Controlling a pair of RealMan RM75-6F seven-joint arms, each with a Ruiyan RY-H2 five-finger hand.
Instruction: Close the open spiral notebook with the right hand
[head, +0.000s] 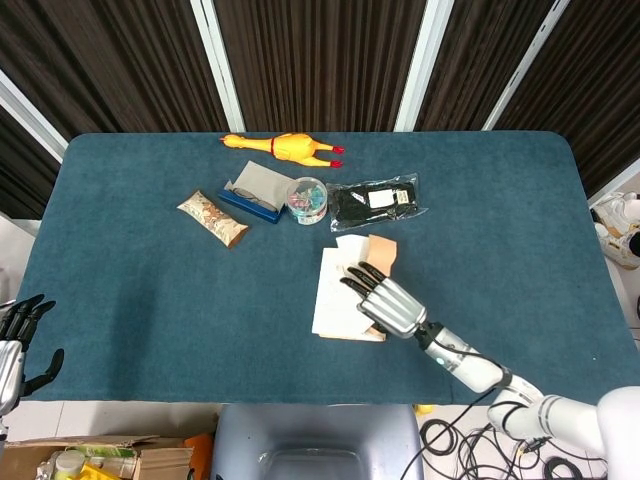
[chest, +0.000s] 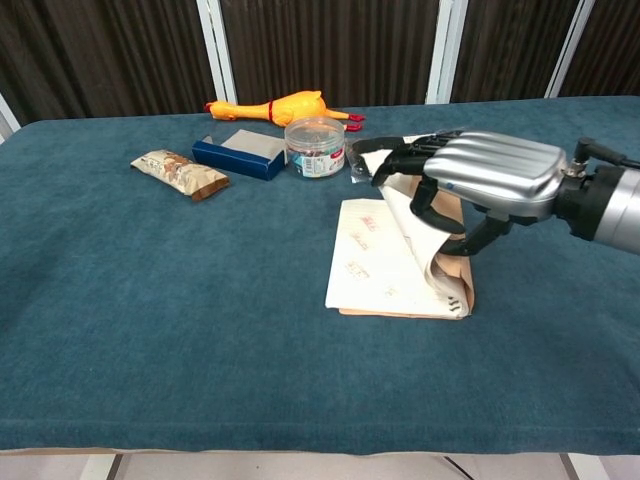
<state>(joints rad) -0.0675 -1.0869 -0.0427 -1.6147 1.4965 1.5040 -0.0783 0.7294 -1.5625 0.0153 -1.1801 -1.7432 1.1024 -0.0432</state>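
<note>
The spiral notebook (head: 335, 290) (chest: 370, 265) lies on the blue table right of centre, its left page flat. Its right-hand white pages and brown cover (head: 381, 251) (chest: 456, 214) stand lifted, tilting left over the flat page. My right hand (head: 385, 300) (chest: 480, 175) is over the spine side, palm down with its fingers spread, and the raised leaves lean against it; the thumb sits in front of the cover. The raised pages are pinched between my thumb and fingers. My left hand (head: 20, 335) hangs open off the table's near left corner, seen only in the head view.
Along the back stand a yellow rubber chicken (head: 285, 147), a snack packet (head: 212, 218), a blue box (head: 255, 195), a clear plastic jar (head: 307, 200) and a black bagged item (head: 375, 203) just beyond the notebook. Cables lie on the floor at right.
</note>
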